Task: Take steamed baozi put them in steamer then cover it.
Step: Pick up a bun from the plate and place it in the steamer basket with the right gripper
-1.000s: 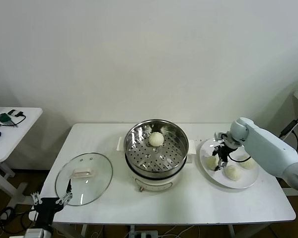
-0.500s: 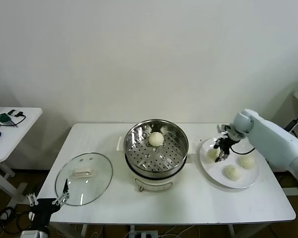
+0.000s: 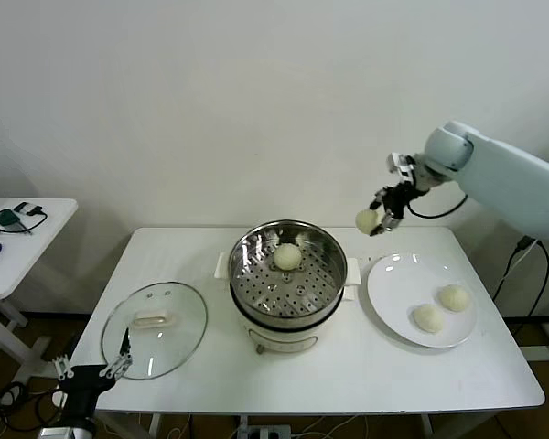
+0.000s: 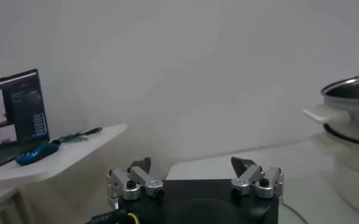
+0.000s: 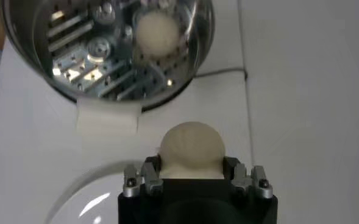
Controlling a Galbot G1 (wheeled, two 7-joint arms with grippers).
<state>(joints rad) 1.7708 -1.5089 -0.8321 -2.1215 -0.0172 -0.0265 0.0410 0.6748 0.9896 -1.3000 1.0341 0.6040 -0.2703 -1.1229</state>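
- One baozi (image 3: 367, 220) has been lifted clean off the white plate (image 3: 395, 279) since a second ago, when the right claw (image 3: 381, 218) was still down among the buns; it's now carried high in the air, between the plate and the steamer (image 3: 288, 274).
- Right claw is clamped on that bun, which can be seen bulging out between the jaws in the right wrist view (image 5: 192, 149).
- So the tally reads: one bun already sat on the perforated tray (image 3: 287, 256), one in transit, two left on the plate (image 3: 428, 317) (image 3: 455, 297). Roughly halfway through the loading, by the look of it.
- Plenty of open tray is left in front of the bun inside, so a drop spot shouldn't be hard to find. The steel rim is the edge to be cleared on the way down.
- Left claw (image 3: 93, 374) is held up off the front corner of the surface (image 3: 439, 375), jaws wide apart, nothing held.
- Glass cover (image 3: 155, 328) is lying flat on the surface, well apart from the steamer, just beside that idle claw.
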